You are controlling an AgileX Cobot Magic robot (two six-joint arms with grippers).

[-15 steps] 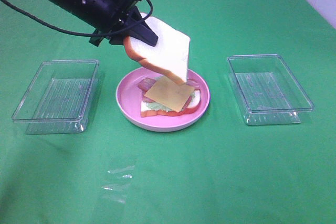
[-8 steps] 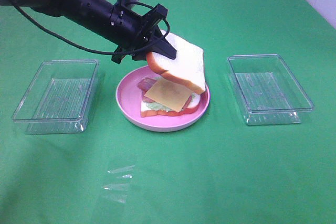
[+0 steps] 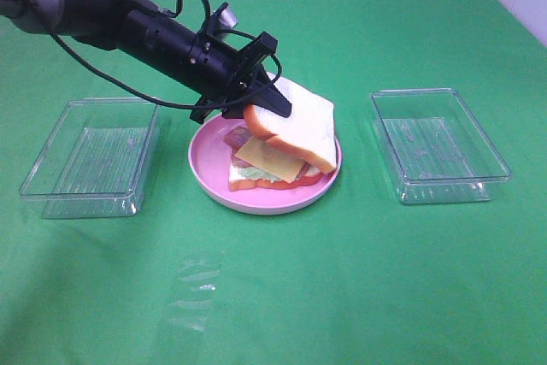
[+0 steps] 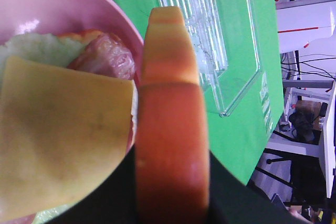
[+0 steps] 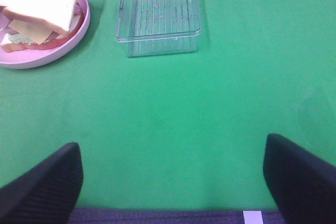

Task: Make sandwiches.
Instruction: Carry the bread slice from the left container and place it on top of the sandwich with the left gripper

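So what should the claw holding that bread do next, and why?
Probably lower a touch more and let go. The left claw grips the top bread slice by its crust, tilted: its far edge looks down near the pink plate rim, the held edge is raised above the cheese square. Easing it flat before opening should keep it from sliding off the stack.

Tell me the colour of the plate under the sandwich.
Pink plate; clearest in the exterior high view.

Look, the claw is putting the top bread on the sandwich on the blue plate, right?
Almost. The left claw is laying the top bread on the sandwich, but the plate is pink, not blue. The exterior high view shows it clearly.
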